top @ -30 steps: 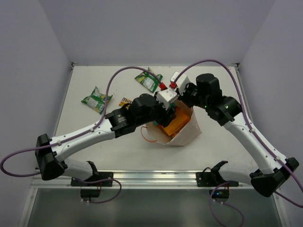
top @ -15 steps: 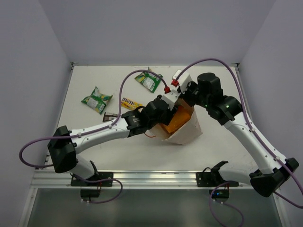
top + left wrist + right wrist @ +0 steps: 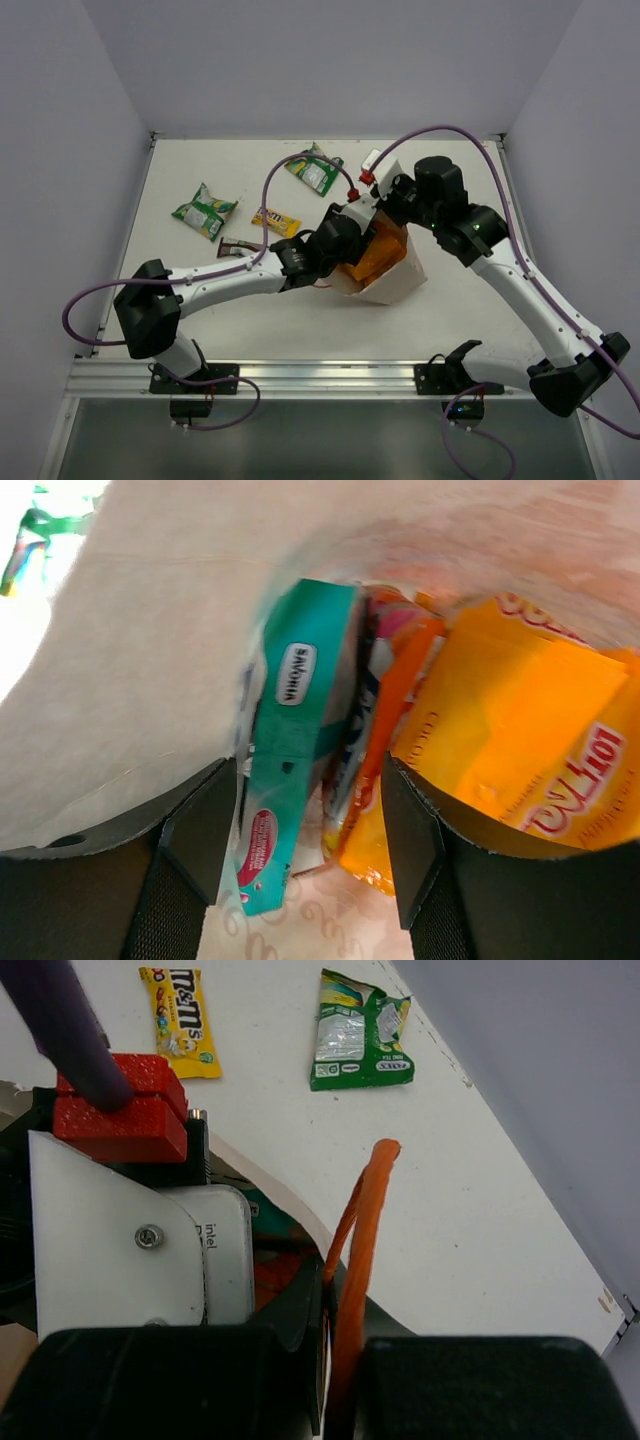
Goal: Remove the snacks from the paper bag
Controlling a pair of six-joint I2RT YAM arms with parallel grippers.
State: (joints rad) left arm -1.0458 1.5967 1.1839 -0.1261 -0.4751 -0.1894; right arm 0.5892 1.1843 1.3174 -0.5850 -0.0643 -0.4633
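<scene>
Left wrist: left claw (image 3: 310, 855) spread inside paper bag (image 3: 150, 650), fingers straddling teal pouch (image 3: 290, 740); orange bag (image 3: 530, 730) beside it. Right claw (image 3: 340, 1355) pinched on bag's orange handle (image 3: 365, 1210). Green pouch (image 3: 205, 212), yellow bar (image 3: 275, 220) lying out on table (image 3: 200, 160).

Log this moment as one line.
left tool: open, inside paper bag around teal packet | right tool: shut on bag handle | table: four snacks out

The beige paper bag (image 3: 393, 283) gapes open mid-counter (image 3: 200, 310), holding an upright teal pouch (image 3: 285, 770) and an orange glossy bag (image 3: 540, 750). To its left lie a green-white pouch (image 3: 205, 212), a second green-white pouch (image 3: 315, 172), a yellow bar (image 3: 275, 220) and a dark brown bar (image 3: 235, 246).
</scene>
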